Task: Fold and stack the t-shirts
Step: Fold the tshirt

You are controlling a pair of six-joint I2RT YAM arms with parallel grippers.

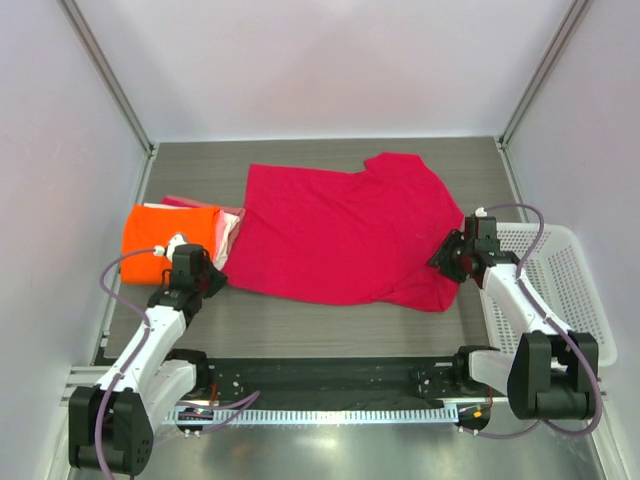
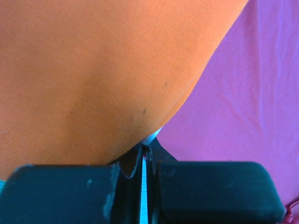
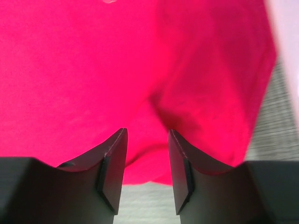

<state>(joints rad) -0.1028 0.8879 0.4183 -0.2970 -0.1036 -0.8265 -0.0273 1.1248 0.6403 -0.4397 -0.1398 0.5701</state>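
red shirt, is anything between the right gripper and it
Nothing visible. The right gripper is open right at the edge of the red shirt, with only its cloth and the grey table showing between the fingers. The white basket sits off to the side, not between them.

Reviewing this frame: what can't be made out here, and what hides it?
- Top view: the pale pink t-shirt lies mostly under the orange t-shirt, so its fold is unreadable.
- Left wrist view: the left fingers hide their own tips, so pinched cloth cannot be confirmed.
- Top view: the red t-shirt has its near right corner under the right fingers; the right wrist view crops the rest.
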